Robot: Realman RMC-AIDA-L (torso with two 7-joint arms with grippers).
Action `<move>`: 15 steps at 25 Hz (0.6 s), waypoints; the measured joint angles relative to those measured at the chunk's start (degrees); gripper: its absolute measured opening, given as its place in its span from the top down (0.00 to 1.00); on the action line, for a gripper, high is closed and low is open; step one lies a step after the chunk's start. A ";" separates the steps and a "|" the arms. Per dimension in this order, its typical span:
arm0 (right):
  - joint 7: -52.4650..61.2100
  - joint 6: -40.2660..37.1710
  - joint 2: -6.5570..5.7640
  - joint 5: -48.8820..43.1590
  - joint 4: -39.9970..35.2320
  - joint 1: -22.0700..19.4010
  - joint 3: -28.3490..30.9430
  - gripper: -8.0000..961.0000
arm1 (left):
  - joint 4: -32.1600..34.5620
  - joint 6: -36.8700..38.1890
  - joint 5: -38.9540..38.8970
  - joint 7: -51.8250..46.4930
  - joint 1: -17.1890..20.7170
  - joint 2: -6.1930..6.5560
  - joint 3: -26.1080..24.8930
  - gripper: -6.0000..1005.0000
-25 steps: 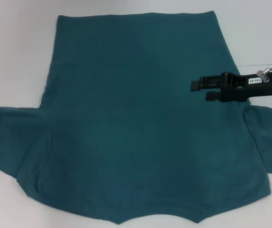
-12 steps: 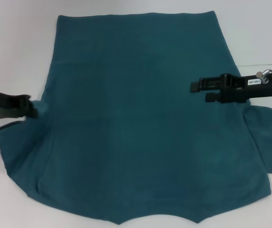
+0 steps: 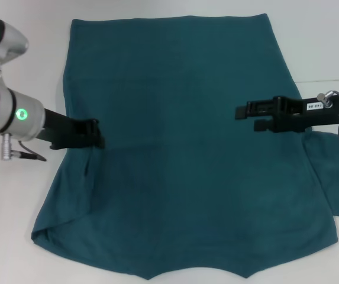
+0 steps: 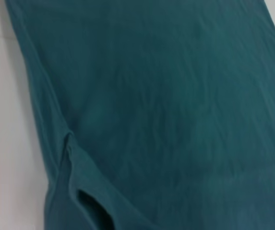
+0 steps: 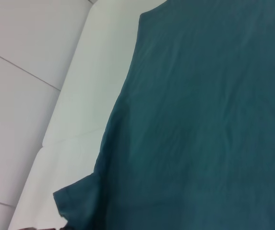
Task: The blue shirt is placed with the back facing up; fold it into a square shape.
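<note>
On the white table (image 3: pixel 21 207) I see the blue shirt (image 3: pixel 181 148) lying flat, plain side up. My left gripper (image 3: pixel 95 135) sits over the shirt's left side, and the left sleeve is folded in onto the shirt under it. It looks pinched on the cloth, but I cannot tell for sure. My right gripper (image 3: pixel 246 117) hangs over the shirt's right side with its fingers wide apart, holding nothing. The right sleeve (image 3: pixel 335 171) is spread flat.

One blue shirt (image 3: pixel 181 148) is lying on one desk (image 3: pixel 21 195); two tools are showing, the left tool (image 3: pixel 98 134) and the right tool (image 3: pixel 243 113).
</note>
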 joint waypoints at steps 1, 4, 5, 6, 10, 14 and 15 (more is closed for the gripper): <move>0.00 0.01 0.01 -0.01 0.04 0.00 -0.04 0.16 | -1.22 -0.99 0.08 -0.05 -0.42 0.01 0.00 0.99; 0.00 0.12 0.05 -0.03 0.10 -0.07 -0.10 0.16 | -3.24 -3.33 0.10 -0.08 -1.15 0.04 -0.13 0.96; 0.00 0.17 0.05 -0.04 0.15 -0.10 -0.10 0.16 | -3.46 -3.78 0.00 -0.05 -1.18 0.03 -0.20 0.96; -0.02 0.18 0.05 -0.05 0.24 -0.12 -0.11 0.16 | -3.56 -4.21 -0.17 0.07 -1.19 0.03 -0.26 0.95; -0.08 0.20 0.04 -0.14 0.67 -0.18 -0.12 0.16 | -4.67 -4.07 -0.74 0.62 -1.42 0.64 -0.06 0.91; -0.53 0.20 0.03 -0.31 0.72 -0.18 -0.12 0.16 | -5.04 -3.63 -1.23 0.67 -0.92 1.05 -0.67 0.88; -0.69 0.20 0.04 -0.37 0.72 -0.18 -0.12 0.16 | -4.89 -3.44 -1.51 0.70 -0.67 1.05 -0.98 0.87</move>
